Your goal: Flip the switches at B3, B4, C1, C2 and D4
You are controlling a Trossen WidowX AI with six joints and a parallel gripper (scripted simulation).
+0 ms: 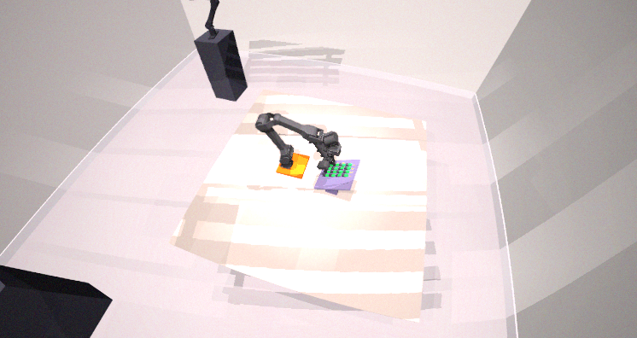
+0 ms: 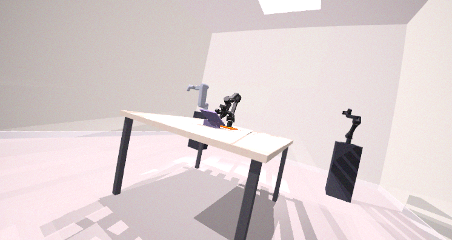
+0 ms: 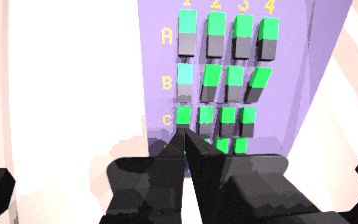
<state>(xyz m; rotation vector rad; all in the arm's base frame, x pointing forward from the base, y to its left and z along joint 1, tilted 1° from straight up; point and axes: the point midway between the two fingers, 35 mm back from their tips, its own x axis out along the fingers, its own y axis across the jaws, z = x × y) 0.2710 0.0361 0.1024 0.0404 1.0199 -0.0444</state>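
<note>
Over the panel's near left corner the hand [image 3: 184, 134] is held clenched, with nothing gripped; its two fingers are pressed together into one dark wedge. The wedge tip is seen at the near end of switch C1 [image 3: 183, 115], whether touching or just above cannot be told. Switch C2 [image 3: 206, 120] is found just beside it to the right. In the row beyond, B3 [image 3: 234, 83] and B4 [image 3: 258, 84] are seen, B4 tilted more visibly than its neighbours. Row D is mostly hidden behind the fingers, so D4 cannot be made out with certainty. Each switch is shown with a green or teal half and a grey half, and yellow row letters and column numbers are printed on the purple panel [image 3: 300, 75]. From above, the panel [image 1: 337, 175] is seen lying on the tabletop [image 1: 312, 247], just beside the orange base plate [image 1: 297, 168] from which the arm [image 1: 289, 128] is bent over toward it.
</note>
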